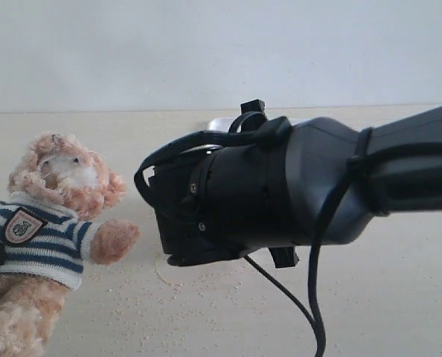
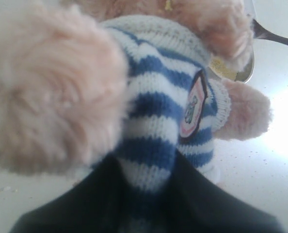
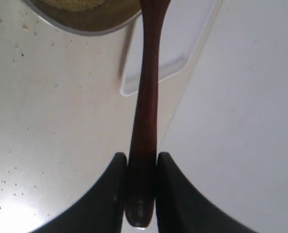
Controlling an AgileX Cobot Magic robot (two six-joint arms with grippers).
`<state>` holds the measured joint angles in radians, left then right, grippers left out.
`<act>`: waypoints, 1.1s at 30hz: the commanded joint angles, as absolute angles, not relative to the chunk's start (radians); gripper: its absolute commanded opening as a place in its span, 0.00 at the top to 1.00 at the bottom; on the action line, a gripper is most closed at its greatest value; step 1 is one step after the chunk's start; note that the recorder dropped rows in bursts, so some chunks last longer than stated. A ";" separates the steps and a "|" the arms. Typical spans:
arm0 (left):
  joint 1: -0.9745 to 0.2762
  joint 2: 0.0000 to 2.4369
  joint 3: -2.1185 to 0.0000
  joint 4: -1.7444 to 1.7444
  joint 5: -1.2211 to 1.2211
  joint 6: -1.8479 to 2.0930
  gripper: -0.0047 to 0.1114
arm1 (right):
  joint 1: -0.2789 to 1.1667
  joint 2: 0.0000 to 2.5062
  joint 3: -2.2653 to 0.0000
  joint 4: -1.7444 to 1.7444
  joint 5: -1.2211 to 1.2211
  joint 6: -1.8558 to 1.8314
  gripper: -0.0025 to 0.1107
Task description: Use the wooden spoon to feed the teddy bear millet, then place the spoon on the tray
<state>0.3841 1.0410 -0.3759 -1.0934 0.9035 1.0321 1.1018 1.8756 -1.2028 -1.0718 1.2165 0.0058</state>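
The teddy bear (image 1: 53,216) leans at the left of the exterior view in its striped shirt. My left gripper (image 2: 146,194) is shut on the shirt's lower body (image 2: 153,126). In the right wrist view my right gripper (image 3: 142,165) is shut on the end of the wooden spoon (image 3: 146,87). The handle runs out toward the steel bowl (image 3: 90,24) holding millet (image 3: 76,4); the spoon's bowl is out of view there. Beside the handle lies the white tray (image 3: 183,34). In the left wrist view the spoon (image 2: 275,36) reaches over the millet (image 2: 224,68) behind the bear's head.
My right arm (image 1: 280,186) fills the middle of the exterior view and hides the bowl and spoon. Millet specks (image 1: 132,297) are scattered over the pale table (image 1: 399,297). A pale wall rises behind the table.
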 commanded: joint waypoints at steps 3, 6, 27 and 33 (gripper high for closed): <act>0.387 1.033 -0.374 -1.109 0.908 1.038 0.92 | 1.109 1.902 -1.199 -1.086 1.221 -0.008 0.84; 0.387 1.033 -0.374 -1.109 0.908 1.038 0.92 | 1.111 1.913 -1.199 -1.086 1.221 -0.008 0.84; 0.387 1.033 -0.374 -1.109 0.908 1.038 0.92 | 1.117 1.937 -1.303 -0.905 1.221 -0.009 0.84; 0.387 1.033 -0.374 -1.109 0.908 1.038 0.92 | 1.115 1.937 -1.338 -0.845 1.221 -0.013 0.84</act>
